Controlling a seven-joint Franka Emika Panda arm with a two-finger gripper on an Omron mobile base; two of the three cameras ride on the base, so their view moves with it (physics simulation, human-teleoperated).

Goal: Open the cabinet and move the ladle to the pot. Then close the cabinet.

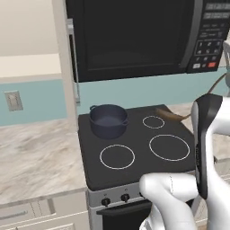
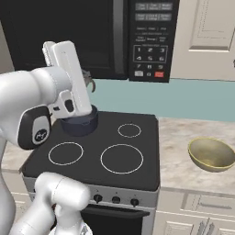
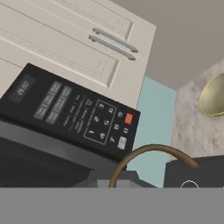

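Just one pot [image 1: 108, 120], one ladle [image 3: 146, 158], one bowl [image 2: 211, 154].

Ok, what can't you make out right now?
- Ladle: its upper end runs off the left base view's right edge, so the grip on it is unconfirmed.
- Pot: in the right base view, the arm covers its upper part.
- Cabinet: cut by the hand view's top edge; its inside is hidden behind the doors.
- Microwave key labels: too small to read.

My white arm [image 2: 41, 105] rises from the base, elbow bent low, forearm lifted and angled up across the frame; the dark-jointed wrist [image 1: 205, 134] stands upright on the left base view's right side, the jaws closed tight.
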